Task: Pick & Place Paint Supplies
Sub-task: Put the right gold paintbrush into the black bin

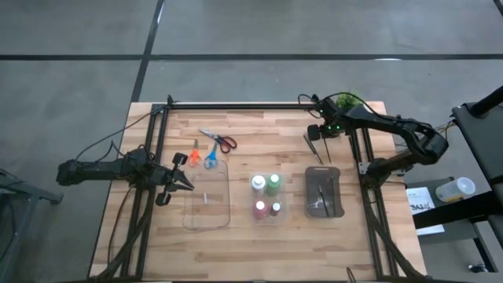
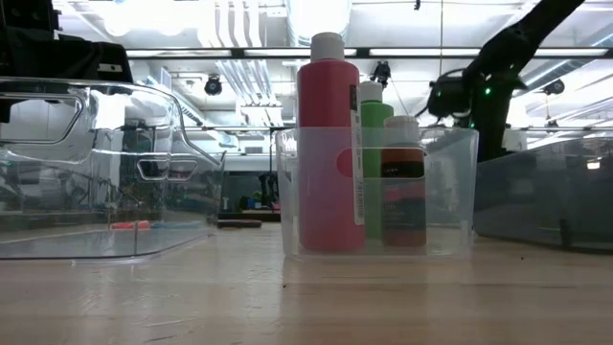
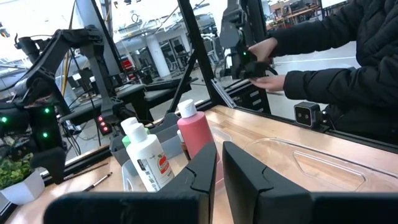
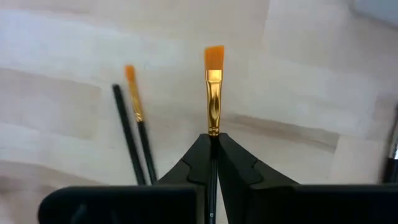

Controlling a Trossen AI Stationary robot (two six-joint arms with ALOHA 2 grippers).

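Observation:
Four paint bottles [image 1: 266, 196] stand upright in a small clear bin; the red one [image 2: 329, 144] is nearest in the low view. Orange [image 1: 193, 154], blue [image 1: 211, 159] and red scissors [image 1: 221, 141] lie flat on the table. My right gripper [image 1: 314, 135] hovers near the far right corner, shut on a paintbrush [image 4: 213, 74] with orange bristles. Two more brushes [image 4: 134, 137] lie on the wood beside it. My left gripper [image 1: 187, 181] is shut and empty at the left edge of the clear tray [image 1: 207, 200]. My right gripper pinches the paintbrush between its two fingers on the dark handle, just behind the gold ferrule [image 4: 212, 127]. The fingers come from above, lying across the brush. Ferrule and orange bristles stick out sideways from the fingers, roughly level with the table. Whether the bristles touch the wood I cannot tell.
A dark grey tray [image 1: 324, 191] holding brushes lies right of the bottle bin. A small green plant [image 1: 346, 102] stands at the far right corner. Black frame rails run along the table's left, far and right sides. A person in a dark jacket [image 3: 348, 74] stands at the table's near side.

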